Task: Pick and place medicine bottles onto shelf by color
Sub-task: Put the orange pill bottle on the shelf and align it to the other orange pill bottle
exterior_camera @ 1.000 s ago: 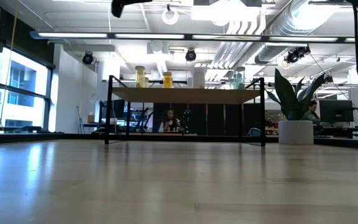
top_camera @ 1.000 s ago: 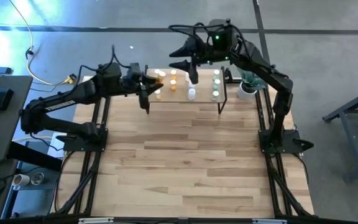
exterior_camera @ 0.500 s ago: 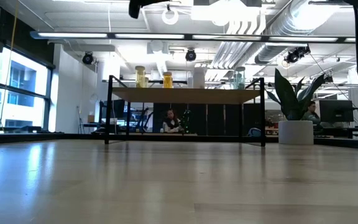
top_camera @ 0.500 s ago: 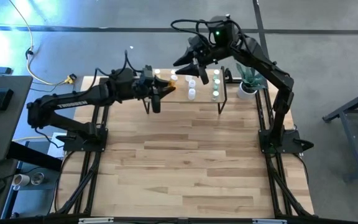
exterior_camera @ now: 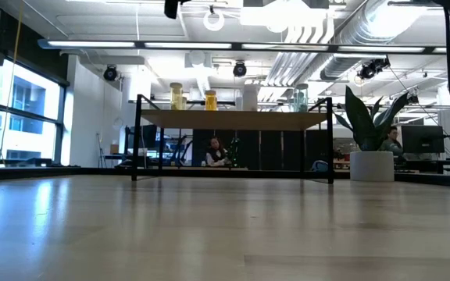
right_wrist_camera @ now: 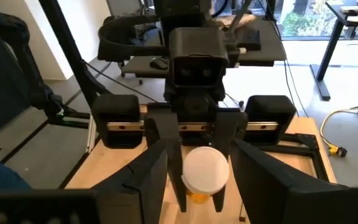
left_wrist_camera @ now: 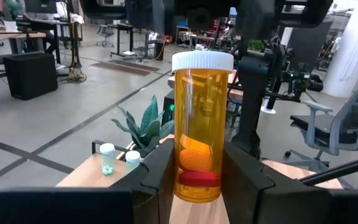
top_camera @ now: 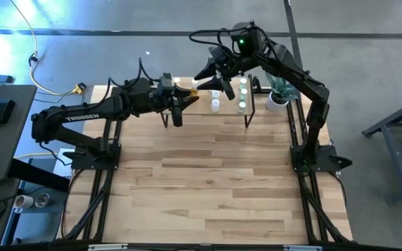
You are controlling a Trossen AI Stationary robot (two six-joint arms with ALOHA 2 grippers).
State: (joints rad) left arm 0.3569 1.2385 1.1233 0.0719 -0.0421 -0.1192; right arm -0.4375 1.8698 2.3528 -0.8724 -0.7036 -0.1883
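Note:
My left gripper (top_camera: 185, 98) is shut on an orange medicine bottle (left_wrist_camera: 198, 124) with a white cap, high over the left part of the shelf (top_camera: 225, 113). The shelf (exterior_camera: 237, 119) carries yellow (exterior_camera: 177, 96), orange (exterior_camera: 211, 100), white (exterior_camera: 250, 97) and greenish (exterior_camera: 301, 97) bottles, standing on their bases. Over the shelf's middle, my right gripper (top_camera: 218, 85) is open and holds nothing. It faces the left gripper. In the right wrist view the held bottle's cap (right_wrist_camera: 202, 168) shows between its fingers, farther off. My left gripper pinches the orange bottle's lower body (left_wrist_camera: 197, 180) between its two fingers, one on each side. The fingers lie level and come from the table's left. The bottle stands upright with its cap up, lifted clear of the shelf.
A green plant in a white pot (top_camera: 278, 94) stands at the table's far right, just beyond the shelf's right end. The near part of the wooden tabletop (top_camera: 208, 181) is bare. People sit in the room behind the table.
My left gripper has carried the orange bottle toward the table's right, from the shelf's left end to over its left part, and kept it upright. My right gripper has stayed over the shelf and turned at the wrist toward the left gripper.

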